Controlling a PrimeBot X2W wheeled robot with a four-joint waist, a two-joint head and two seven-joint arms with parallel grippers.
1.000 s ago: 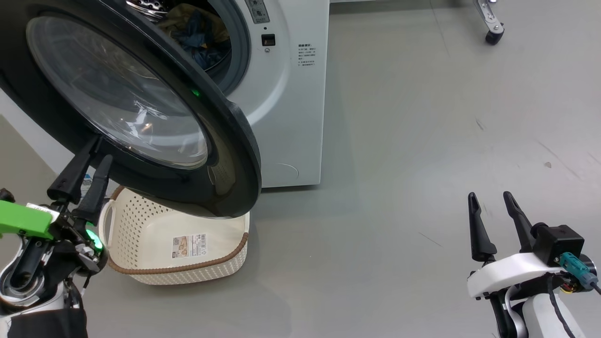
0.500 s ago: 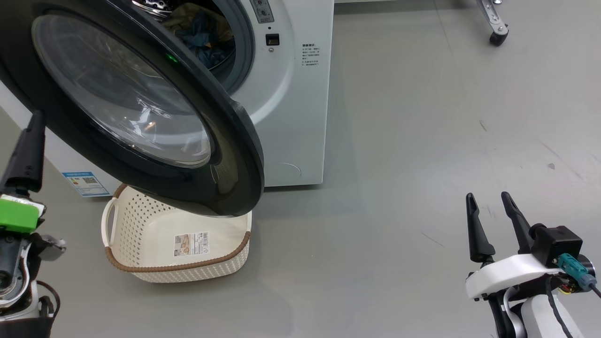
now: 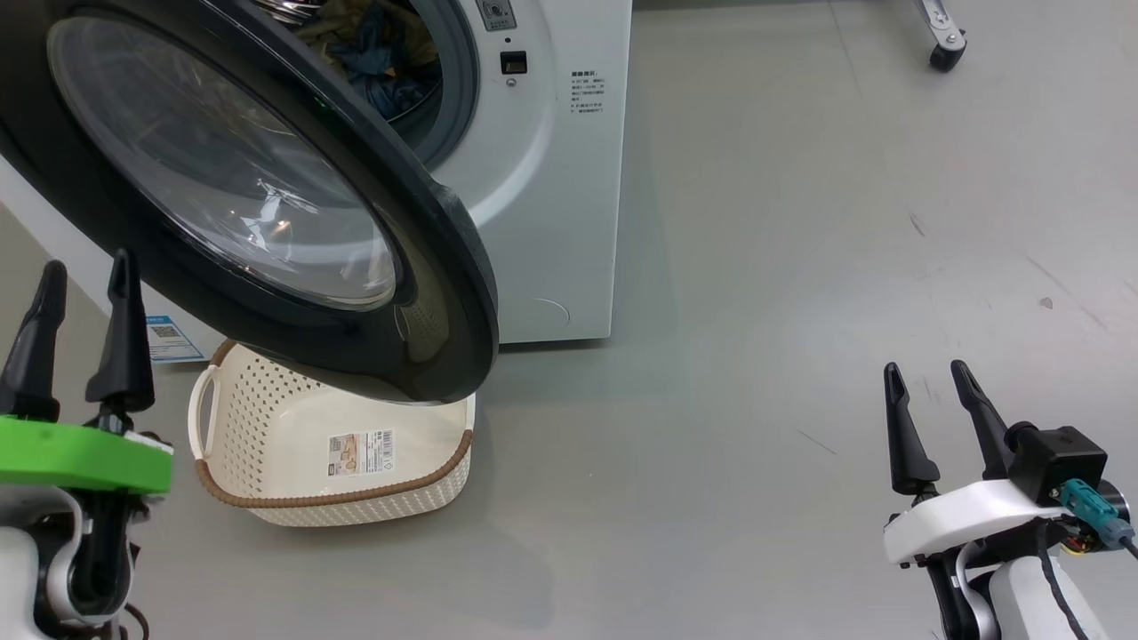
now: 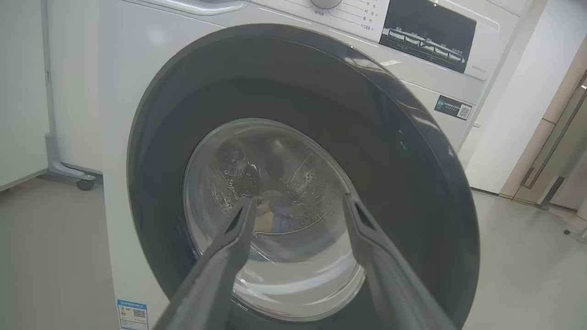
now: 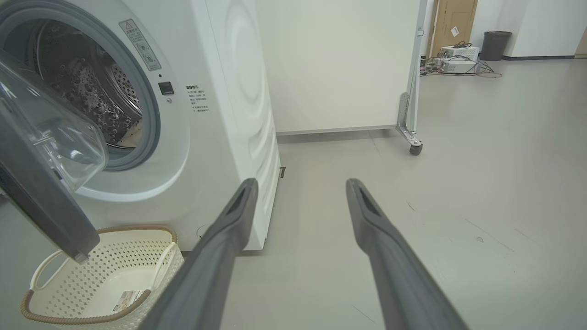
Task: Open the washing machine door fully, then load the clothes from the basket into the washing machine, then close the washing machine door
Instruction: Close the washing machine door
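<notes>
Shows the washing machine door [image 3: 222,187] swung partly open, hanging above the basket [image 3: 356,502] on the floor [image 3: 756,267], just beside the washing machine [image 3: 551,178]. Shows the clothes [image 3: 373,53] inside the drum [image 5: 87,91]. Has the left gripper [image 3: 87,262] spread wide, facing the door glass, holding nothing; has the right gripper [image 3: 926,368] wide too, empty, well apart over floor.

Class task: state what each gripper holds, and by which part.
Nothing is held: the left gripper and the right gripper both stand open and empty.
</notes>
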